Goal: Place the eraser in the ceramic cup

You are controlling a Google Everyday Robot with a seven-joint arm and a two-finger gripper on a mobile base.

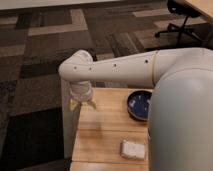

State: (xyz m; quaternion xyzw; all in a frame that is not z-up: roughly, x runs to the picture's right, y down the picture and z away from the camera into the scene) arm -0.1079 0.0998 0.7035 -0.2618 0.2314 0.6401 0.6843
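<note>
The eraser is not in sight, nor the ceramic cup. The white arm [125, 67] hides much of the worktop [110, 125]. The pincer [83, 104] hangs over the worktop's far left corner, fingers spread, nothing visible between them. A dark blue bowl [139, 104] sits to the right, its visible inside bare, and a whitish pad [133, 148] lies nearer.

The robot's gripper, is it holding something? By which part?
Nothing. The gripper hangs open and empty above the far left corner of the wooden table.

hand [83, 105]: over table [107, 127] left edge | bowl [139, 105]: right | pad [133, 149]: front
</note>
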